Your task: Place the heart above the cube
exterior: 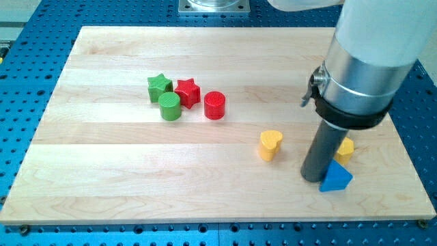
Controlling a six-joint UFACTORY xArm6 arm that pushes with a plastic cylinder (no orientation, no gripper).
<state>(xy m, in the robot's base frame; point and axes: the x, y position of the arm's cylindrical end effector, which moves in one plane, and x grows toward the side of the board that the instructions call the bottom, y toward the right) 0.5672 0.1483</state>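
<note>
On the wooden board (pixel 102 171), my tip (pixel 313 177) touches one blue triangle (pixel 336 179), one yellow heart (pixel 270 144) nearby, perhaps a half-hidden yellow cube (pixel 345 148).

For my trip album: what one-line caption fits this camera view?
My tip rests beside the blue block, right of the yellow heart, with another yellow block half hidden behind the rod.

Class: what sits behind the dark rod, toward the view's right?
A yellow block peeks out behind the rod, above the blue block. The rod covers its left part, so its shape is unclear.
</note>
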